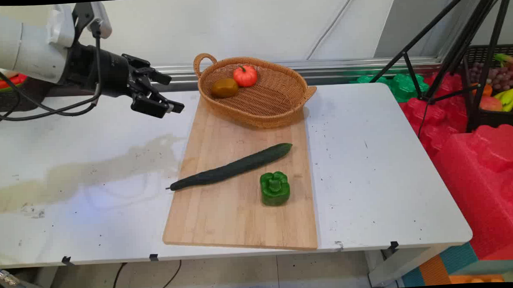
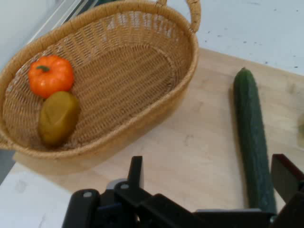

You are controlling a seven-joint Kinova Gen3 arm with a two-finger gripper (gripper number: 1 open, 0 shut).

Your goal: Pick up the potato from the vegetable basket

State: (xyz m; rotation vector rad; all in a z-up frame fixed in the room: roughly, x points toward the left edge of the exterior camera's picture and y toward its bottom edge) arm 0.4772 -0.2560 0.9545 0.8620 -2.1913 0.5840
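Two black fingers stand spread apart with nothing between them — we see the gripper (image 1: 168,105) released, hanging in the air above the table's (image 1: 369,156) left part, short of the wicker basket (image 1: 276,110) and touching nothing. In the hand view one finger (image 2: 135,172) rises at the bottom middle and the other at the right edge, the gap between them wide.

Nearest to the gripper is the basket, resting on the far end of a wooden cutting board (image 1: 225,214). Inside it lie a small orange pumpkin-like fruit (image 1: 245,75) and a brownish-yellow piece (image 1: 224,88), just beside each other at the handle end.

On the board's middle a long dark cucumber (image 1: 231,167) lies slantwise, its stem end reaching past the board's left edge. A green bell pepper (image 1: 275,188) stands near it, apart from it, toward the near side.

As to progress, we can only say how things lie — two pieces in the basket, two on the board, none in the grip.
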